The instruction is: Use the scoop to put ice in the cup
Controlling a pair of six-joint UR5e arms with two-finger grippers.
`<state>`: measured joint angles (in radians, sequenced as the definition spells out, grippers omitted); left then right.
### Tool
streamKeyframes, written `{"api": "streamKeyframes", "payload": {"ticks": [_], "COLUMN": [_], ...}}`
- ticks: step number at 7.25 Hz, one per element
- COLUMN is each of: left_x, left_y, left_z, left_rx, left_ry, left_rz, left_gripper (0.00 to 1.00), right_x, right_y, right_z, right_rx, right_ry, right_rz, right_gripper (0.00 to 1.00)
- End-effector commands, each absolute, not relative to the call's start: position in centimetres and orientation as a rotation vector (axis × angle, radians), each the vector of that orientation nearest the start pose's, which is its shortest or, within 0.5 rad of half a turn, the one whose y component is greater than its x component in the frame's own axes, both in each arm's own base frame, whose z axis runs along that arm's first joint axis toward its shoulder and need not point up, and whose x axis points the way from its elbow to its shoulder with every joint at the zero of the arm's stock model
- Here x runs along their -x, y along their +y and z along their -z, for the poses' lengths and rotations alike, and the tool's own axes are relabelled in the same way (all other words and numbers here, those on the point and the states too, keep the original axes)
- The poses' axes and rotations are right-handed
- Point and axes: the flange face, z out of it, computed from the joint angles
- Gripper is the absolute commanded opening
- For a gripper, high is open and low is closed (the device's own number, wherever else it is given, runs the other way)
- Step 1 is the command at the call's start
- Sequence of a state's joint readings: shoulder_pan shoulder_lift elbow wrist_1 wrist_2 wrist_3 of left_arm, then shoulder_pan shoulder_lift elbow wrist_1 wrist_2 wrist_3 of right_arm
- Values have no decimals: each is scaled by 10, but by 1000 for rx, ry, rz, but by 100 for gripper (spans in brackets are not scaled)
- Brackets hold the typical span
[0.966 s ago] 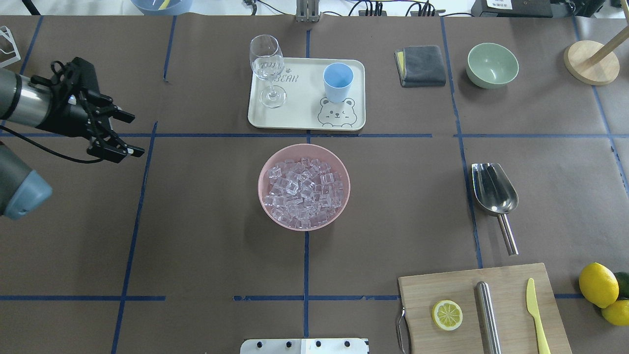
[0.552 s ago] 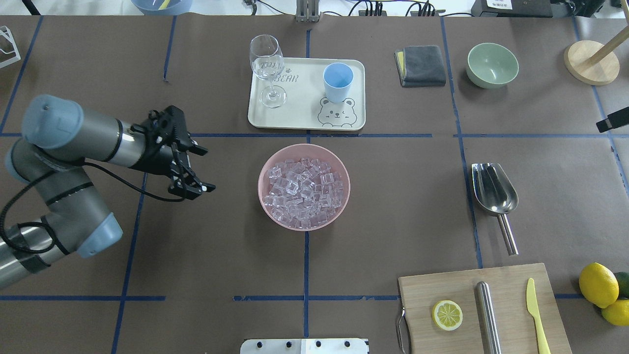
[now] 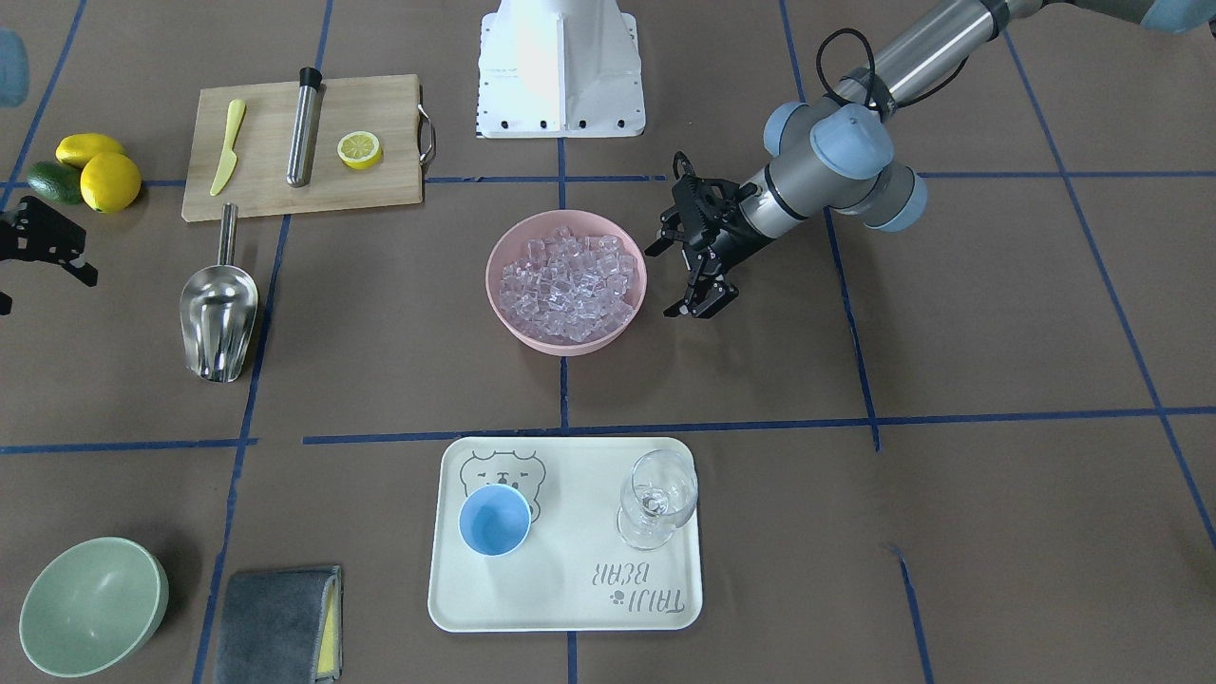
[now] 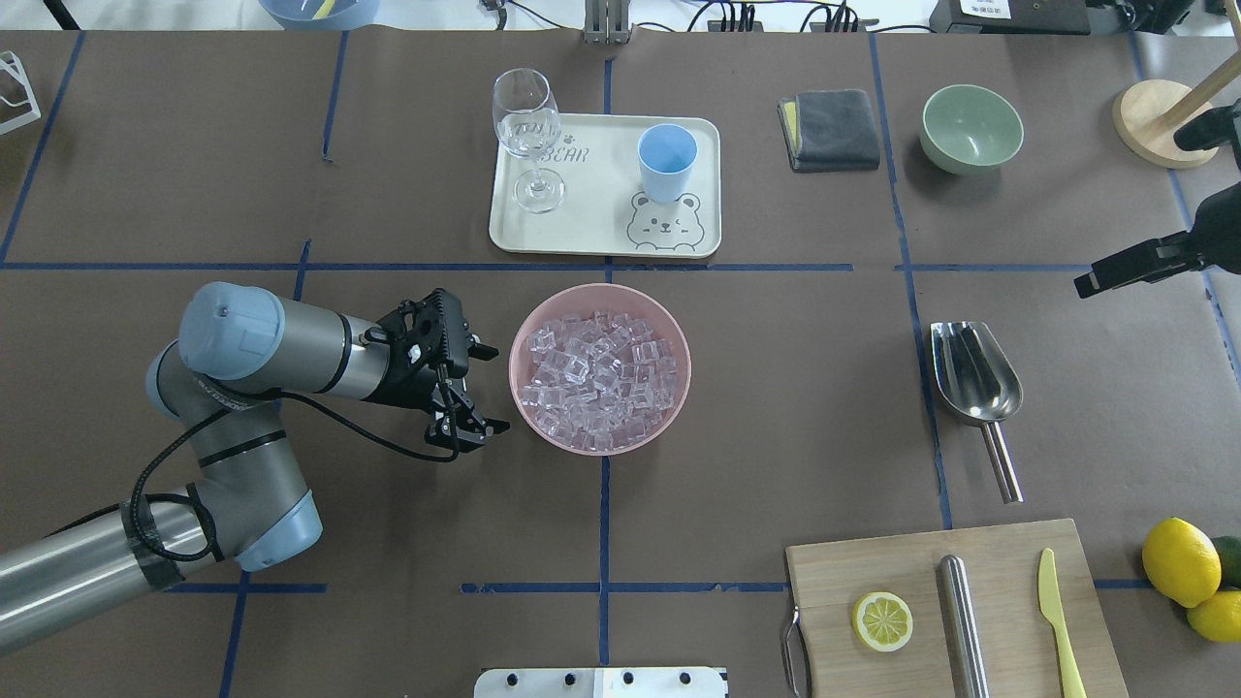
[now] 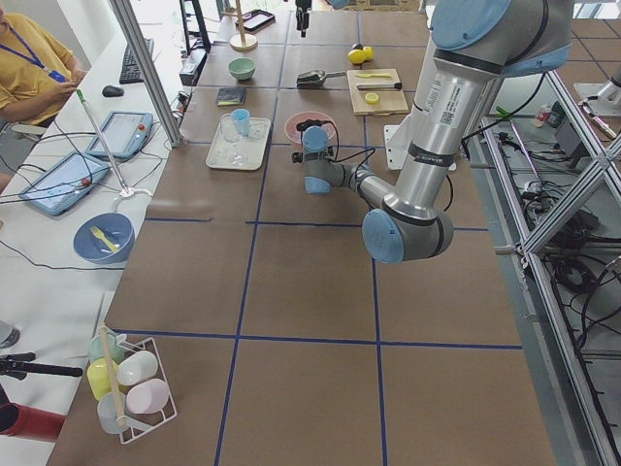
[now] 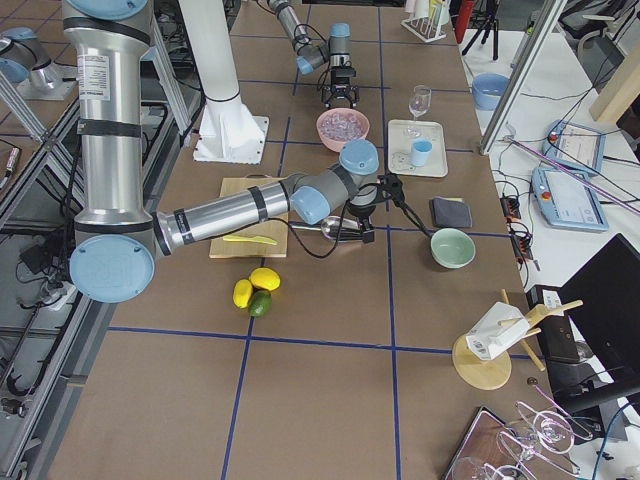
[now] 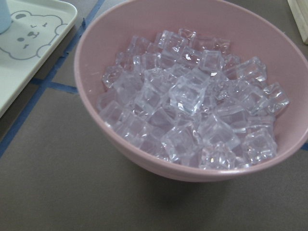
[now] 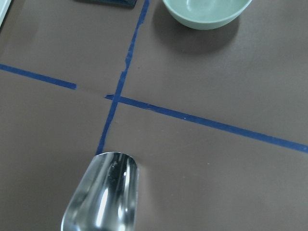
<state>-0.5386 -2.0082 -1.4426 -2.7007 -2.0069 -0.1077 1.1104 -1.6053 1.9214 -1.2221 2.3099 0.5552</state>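
The ice fills a pink bowl at the table's middle and is close up in the left wrist view. My left gripper is open and empty, just left of the bowl. It also shows in the front view. The light-blue cup stands empty on a cream tray. The steel scoop lies on the table at the right, handle toward me. My right gripper is open and empty, above the table beyond the scoop, whose bowl shows in the right wrist view.
A wine glass stands on the tray. A grey cloth and a pale green bowl are at the far right. A cutting board holds a lemon half, a steel cylinder and a yellow knife. Lemons lie beside it.
My left arm has swung right from the table's left edge to beside the pink bowl. My right gripper has come into view at the right edge.
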Motion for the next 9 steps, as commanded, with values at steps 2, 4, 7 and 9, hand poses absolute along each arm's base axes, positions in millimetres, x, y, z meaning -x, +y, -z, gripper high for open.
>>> {"api": "streamKeyframes", "payload": {"ticks": [2, 4, 7, 9], "left_x": [-529, -529, -529, -528], "left_y": [-410, -410, -410, -410], "left_z": [-339, -339, -341, -341], "left_rx": [-1071, -1071, -1074, -1079], "left_ry": [1135, 1135, 1130, 1133], "left_rz": [-1060, -1060, -1054, -1053], "left_gripper": [100, 100, 100, 100], "right_x": [198, 242, 314, 330], "right_y": [-405, -382, -337, -327], "right_z": [-448, -449, -460, -478], "right_rx": [-151, -108, -96, -62], "right_ry": [-850, -813, -744, -721], "right_rz": [-4, -48, 1, 34], "right_gripper": [100, 100, 100, 92]}}
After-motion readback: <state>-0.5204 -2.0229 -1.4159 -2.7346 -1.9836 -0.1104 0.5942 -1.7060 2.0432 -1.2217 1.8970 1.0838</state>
